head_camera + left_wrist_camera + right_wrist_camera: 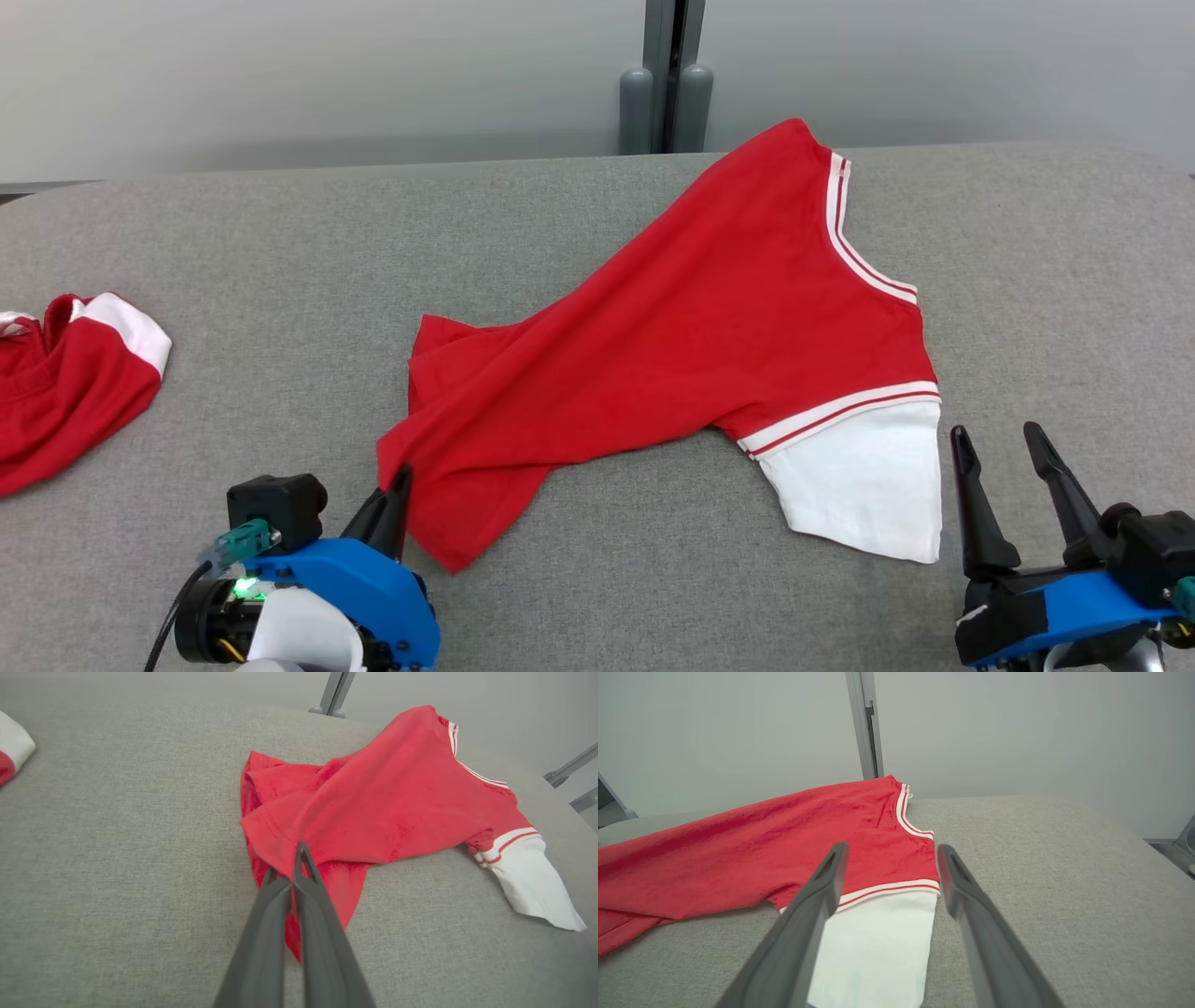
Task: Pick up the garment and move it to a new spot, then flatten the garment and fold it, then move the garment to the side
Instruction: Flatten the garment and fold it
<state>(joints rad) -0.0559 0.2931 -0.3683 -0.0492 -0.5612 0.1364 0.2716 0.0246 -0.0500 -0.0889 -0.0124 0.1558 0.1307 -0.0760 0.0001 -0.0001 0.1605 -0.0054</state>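
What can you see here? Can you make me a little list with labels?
shirt: red with a white sleeve, rumpled, lying on the table
left hand: shut, pinching the shirt's near corner
right hand: open, empty, just beside the white sleeve
other cloth: red and white, far left on the table
folding: not done yet

I read this as a lab test bay, grey cloth-covered counter [233, 233], bare pale partition wall [280, 75] on the far side, grey metal post [661, 56] between its panels
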